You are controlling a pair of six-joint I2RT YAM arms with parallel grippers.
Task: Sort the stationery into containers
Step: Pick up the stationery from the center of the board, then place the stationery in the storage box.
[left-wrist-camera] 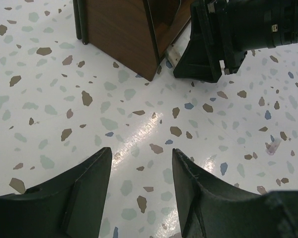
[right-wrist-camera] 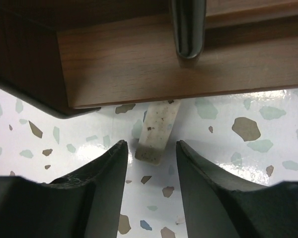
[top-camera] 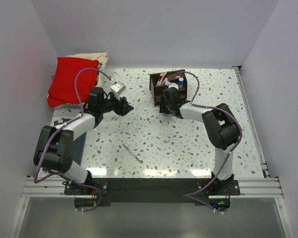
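Speckled white counter point(top-camera: 188, 144) enclosed by pale walls point(top-camera: 149, 29); organizer point(top-camera: 165, 84) at 12 o'clock, red cloth point(top-camera: 72, 79) at 10 o'clock; left tool point(left-wrist-camera: 140, 153) and right tool point(right-wrist-camera: 152, 145) both released.

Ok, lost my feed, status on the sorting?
Left gripper open, empty. Right gripper open, at the wooden organizer, a whitish strip before its fingers. One pen loose mid-table. Nothing in the way.

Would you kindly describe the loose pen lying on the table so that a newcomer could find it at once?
Look at the speckled white table, in its near half, slightly left of centre. A thin silvery-grey pen lies flat and slanted there, alone on the bare surface. Unlike the pens standing in the dark wooden organizer at the far side, it is outside any compartment.
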